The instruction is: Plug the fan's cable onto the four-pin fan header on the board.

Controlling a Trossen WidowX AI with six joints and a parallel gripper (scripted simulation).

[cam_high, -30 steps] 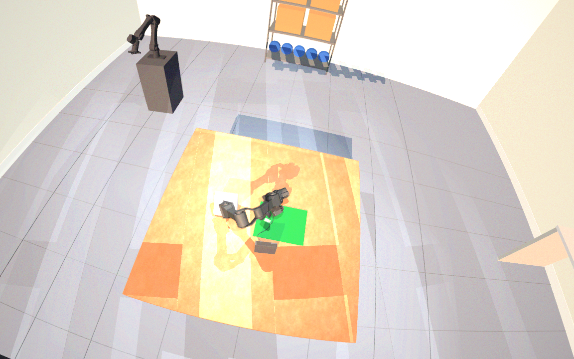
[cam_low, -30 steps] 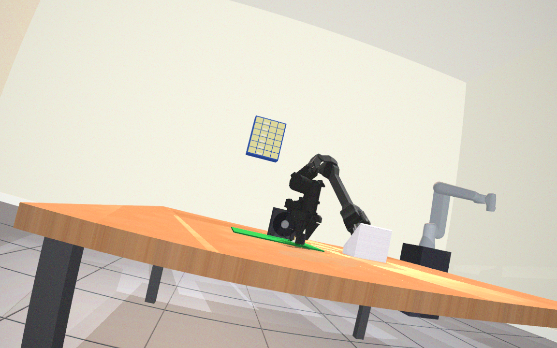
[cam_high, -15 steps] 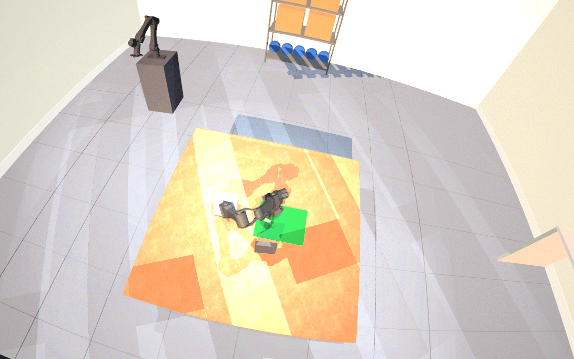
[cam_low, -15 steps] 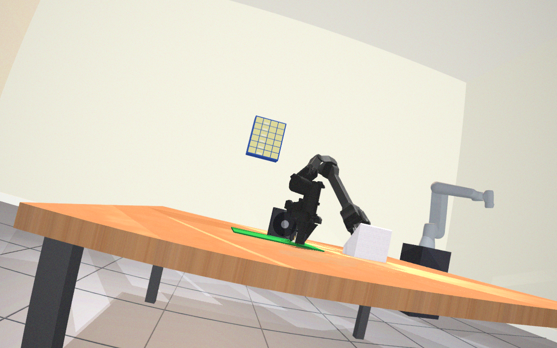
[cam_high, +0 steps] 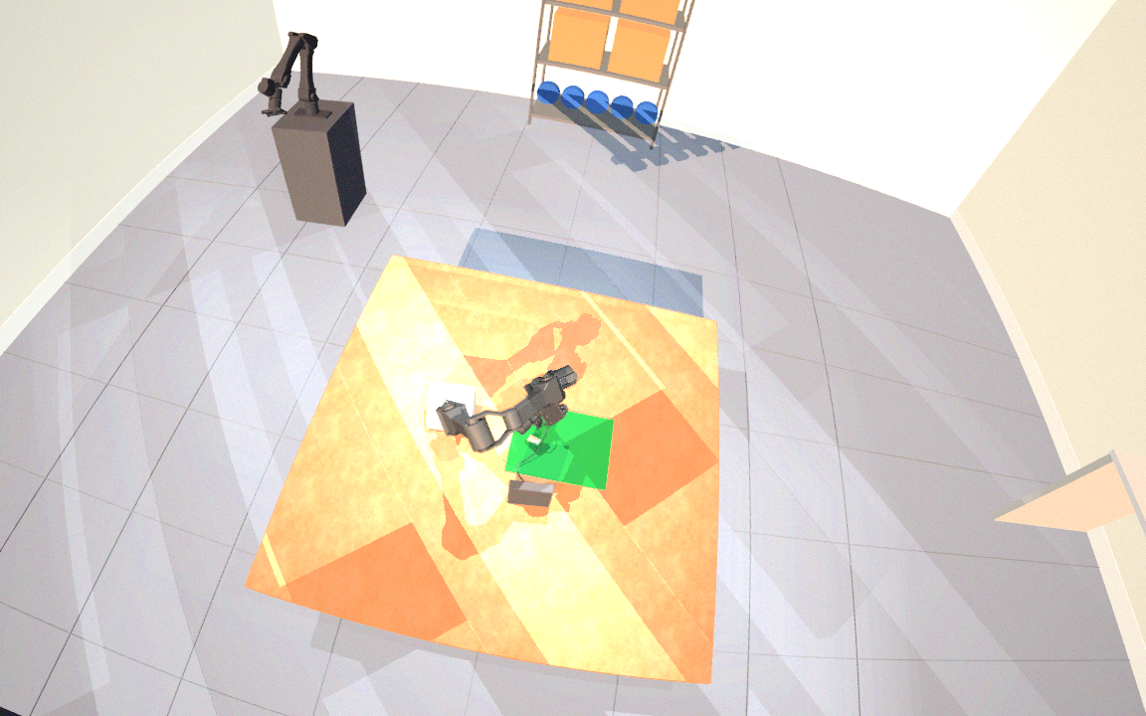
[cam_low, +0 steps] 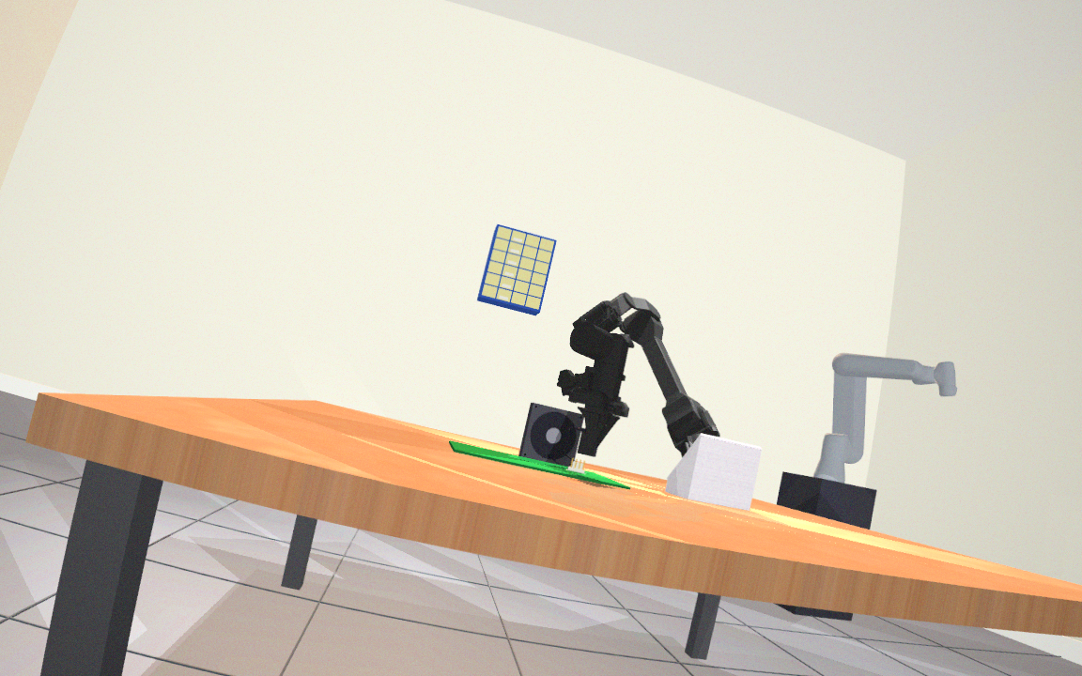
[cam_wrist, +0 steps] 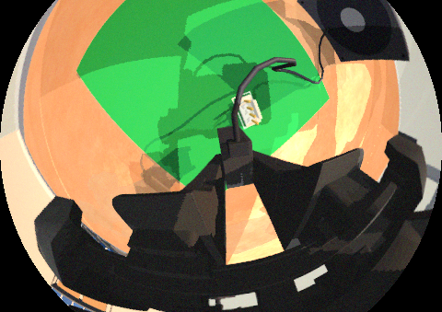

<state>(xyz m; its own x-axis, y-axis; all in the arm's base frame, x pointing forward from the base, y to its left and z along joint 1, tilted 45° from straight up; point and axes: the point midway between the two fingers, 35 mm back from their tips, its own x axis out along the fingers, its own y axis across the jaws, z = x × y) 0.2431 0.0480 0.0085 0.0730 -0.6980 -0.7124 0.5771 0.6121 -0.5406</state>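
Wrist: gripper (cam_wrist: pixel 238 171) nearly closed, clamping boxy black plug (cam_wrist: pixel 236 156) — just short of pale pinned header (cam_wrist: pixel 249 111) on flat green board (cam_wrist: pixel 160 49).

You see a bright green board (cam_wrist: pixel 154 49) lying flat on an orange wood-grain table (cam_low: pixel 276 453), which is streaked with paler yellow bands of light. The gripper (cam_wrist: pixel 242 171) is matte black, and the plug (cam_wrist: pixel 236 156) pinched between its fingers is black too, trailing a thin dark grey cable (cam_wrist: pixel 258 73). The header (cam_wrist: pixel 249 111) on the board is off-white with tan pins. The fan (cam_wrist: pixel 356 20) is black with a grey hub. Beside the arm's base sits a plain white block (cam_low: pixel 715 470).
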